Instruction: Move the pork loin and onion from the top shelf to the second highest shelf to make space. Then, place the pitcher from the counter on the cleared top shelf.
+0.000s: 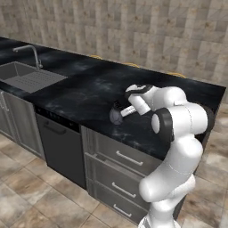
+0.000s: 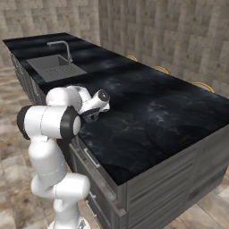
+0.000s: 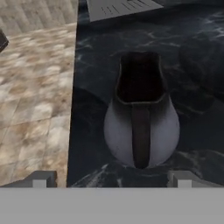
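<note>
You see a glossy black marbled stone tabletop (image 1: 89, 89). On it the pitcher (image 3: 141, 127) looks smooth, grey and faintly shiny, like glazed ceramic. The sink (image 1: 26, 76) and tap (image 1: 31, 52) read as brushed metal; the drawer handles (image 1: 129, 158) are silver.

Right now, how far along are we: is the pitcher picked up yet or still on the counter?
The pitcher is still standing upright on the counter, near its front edge. In hand: the gripper hovers over it, fingertips spread wide to either side of the handle, nothing grasped. Left: close on the pitcher, lift it and carry it to the fridge. The shelves are out of frame, so I cannot confirm the pork loin and onion were moved.
</note>
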Controlling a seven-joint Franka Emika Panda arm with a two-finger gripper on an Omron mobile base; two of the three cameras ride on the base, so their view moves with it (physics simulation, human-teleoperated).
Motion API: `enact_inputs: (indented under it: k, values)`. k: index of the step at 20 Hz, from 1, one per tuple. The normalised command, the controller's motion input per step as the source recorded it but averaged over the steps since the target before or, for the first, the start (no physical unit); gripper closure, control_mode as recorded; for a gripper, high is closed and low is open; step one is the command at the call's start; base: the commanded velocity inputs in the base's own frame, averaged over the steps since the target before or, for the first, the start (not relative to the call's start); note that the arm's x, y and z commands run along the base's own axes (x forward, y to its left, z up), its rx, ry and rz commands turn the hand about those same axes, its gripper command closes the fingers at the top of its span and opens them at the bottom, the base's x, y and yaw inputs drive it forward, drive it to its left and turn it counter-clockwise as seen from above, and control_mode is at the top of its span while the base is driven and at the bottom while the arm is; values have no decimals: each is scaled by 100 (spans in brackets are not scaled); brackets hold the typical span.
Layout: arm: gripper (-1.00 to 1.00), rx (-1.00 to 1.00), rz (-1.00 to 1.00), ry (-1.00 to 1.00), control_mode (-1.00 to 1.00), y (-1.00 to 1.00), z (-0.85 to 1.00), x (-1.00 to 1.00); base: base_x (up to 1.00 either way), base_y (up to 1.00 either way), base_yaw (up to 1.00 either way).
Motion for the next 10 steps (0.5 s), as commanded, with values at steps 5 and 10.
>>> enact_inputs:
  k: [5, 10]
  values:
    - [-100, 0, 3, 0, -100, 0, -15, 37, 0, 0, 0]
    - [-100, 0, 3, 0, -100, 2, -18, 32, 0, 0, 0]
